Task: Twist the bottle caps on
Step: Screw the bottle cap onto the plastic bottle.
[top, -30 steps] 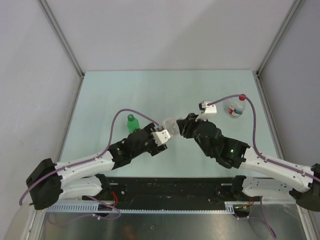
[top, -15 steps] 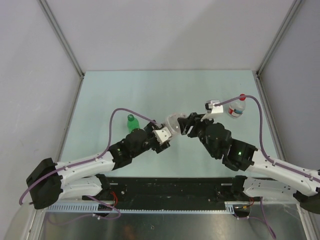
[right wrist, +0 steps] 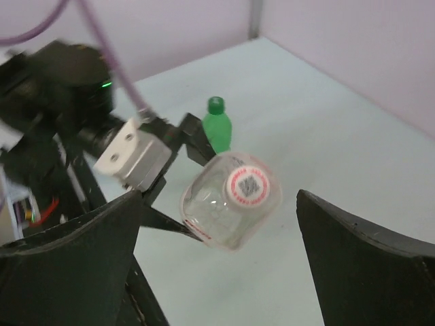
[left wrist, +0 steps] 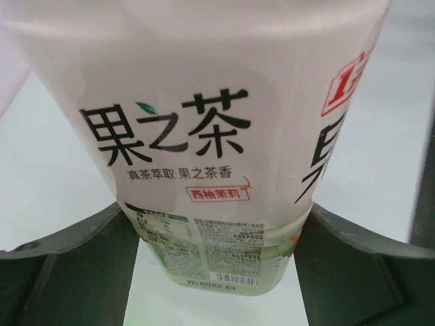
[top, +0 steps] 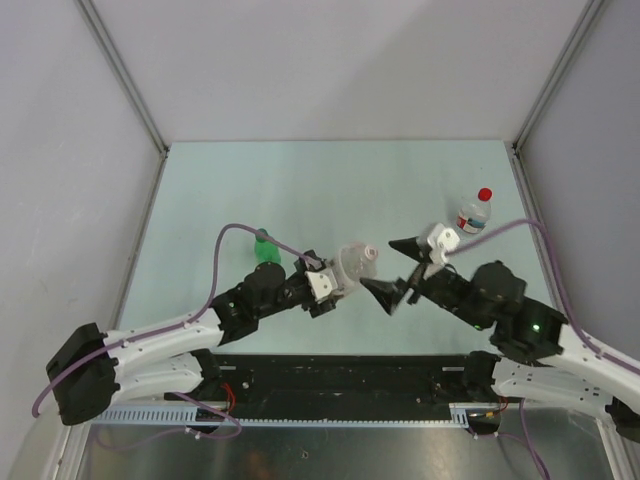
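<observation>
Top external view: we see the left gripper (top: 338, 277) clamped on the wide clear plastic bottle (top: 354, 264), its small round white screw cap (top: 370, 253) tilted toward the right gripper (top: 395, 269), which gapes empty nearby, while the green plastic bottle (top: 266, 250) with its green cap (top: 262, 235) stands behind the left arm and the small clear red-labelled bottle (top: 471, 217) with its red cap (top: 485, 194) stands well right.

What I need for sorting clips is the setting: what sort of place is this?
Probably a robot lab test cell: plain grey panel walls box in a pale green tabletop, with two white-and-black robot arms at its near edge.
</observation>
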